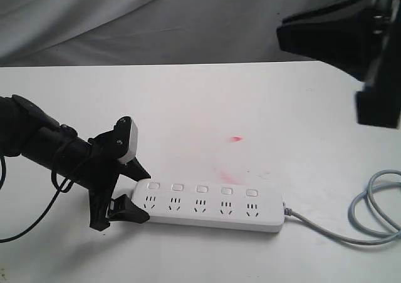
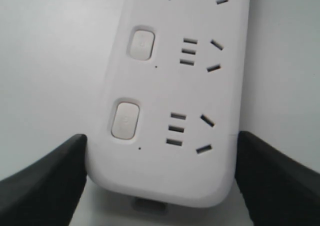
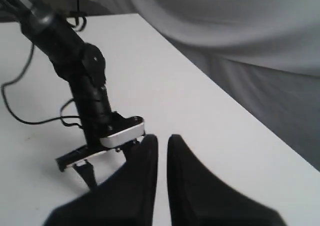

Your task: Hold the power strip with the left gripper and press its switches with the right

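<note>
Power strip (image 1: 216, 209) end, clamped between left claw (image 1: 145, 196) jaws

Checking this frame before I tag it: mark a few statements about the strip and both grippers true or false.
The fingers of the left gripper flank one end of the power strip. True.
The right gripper is pressing a switch. False: it hangs high, away from the strip.
The strip has four switches. False: five switches.
The cord leaves the end far from the left gripper. True.
</note>
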